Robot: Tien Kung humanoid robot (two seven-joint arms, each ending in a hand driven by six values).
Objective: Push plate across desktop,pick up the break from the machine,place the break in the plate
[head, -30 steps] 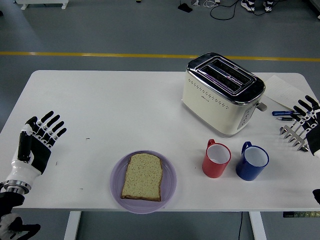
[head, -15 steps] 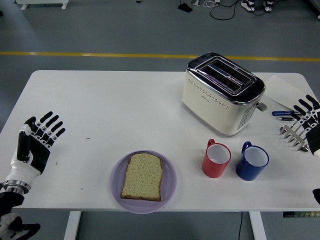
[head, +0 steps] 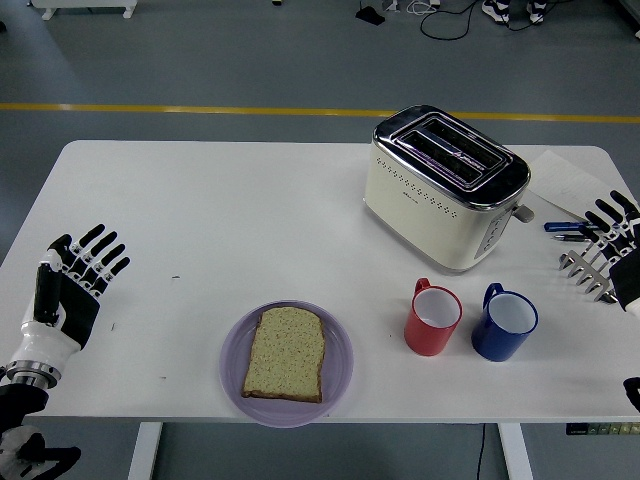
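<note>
Grey flooring with a yellow line (head: 200,107) across it lay beyond the white table (head: 230,220), and the toaster (head: 445,187) on that table serves as the landmark for what follows.

Far to the left of the toaster and nearer the front edge, the left hand (head: 68,290) was raised over the tabletop with its palm side up and its fingers (head: 100,255) spread apart, holding nothing.

Left of the toaster and well in front of it, close to the near edge, sat the purple plate (head: 335,375). The slice of bread (head: 286,353) lay flat in it, roughly centred. Its long axis ran from the near edge toward the far edge, leaning slightly, with the rounded top end pointing away toward the far side and the straighter end toward the robot.

The toaster itself stood at an angle, its two slots running from far left to near right, and its lever end faced right.

Just in front of the toaster's right part stood a red mug (head: 433,317), handle toward the toaster, and a blue mug (head: 505,323) just beside it on the right, the two close but apart.

Right of the toaster lay a sheet of paper (head: 565,180) and blue pens (head: 565,230). At the table's right edge was the right hand (head: 605,255), its fingers (head: 612,212) extended and spread, empty, near the pens.
</note>
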